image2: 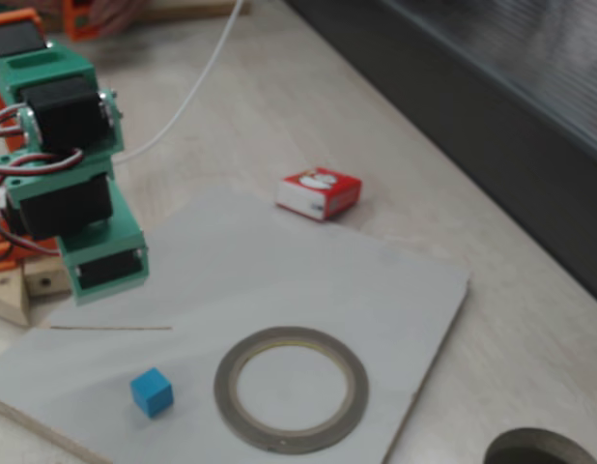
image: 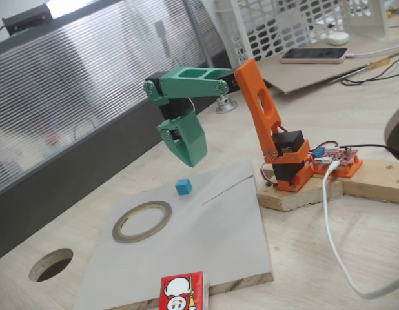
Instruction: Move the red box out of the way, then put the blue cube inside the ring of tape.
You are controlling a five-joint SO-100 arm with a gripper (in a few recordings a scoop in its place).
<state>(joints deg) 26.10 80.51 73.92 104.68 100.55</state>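
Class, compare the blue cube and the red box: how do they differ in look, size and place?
The blue cube is plain blue; the red box is red and white with a printed figure. The cube is much smaller than the box. The cube sits on the grey board beside the ring of tape; the box lies off it. Neither is held.

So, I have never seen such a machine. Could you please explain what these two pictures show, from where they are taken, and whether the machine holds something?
This is a small robot arm with orange and green parts, bolted to a wooden block. Its green gripper is the claw at the end; it hangs above the grey board and holds nothing, and it is shut.

Both pictures come from standing cameras: one looks across the desk at the arm, the other looks down from beside it.

On the board lie a tiny blue cube and a flat ring of tape, apart from each other. A red box lies on the wooden table, just off the board's edge.
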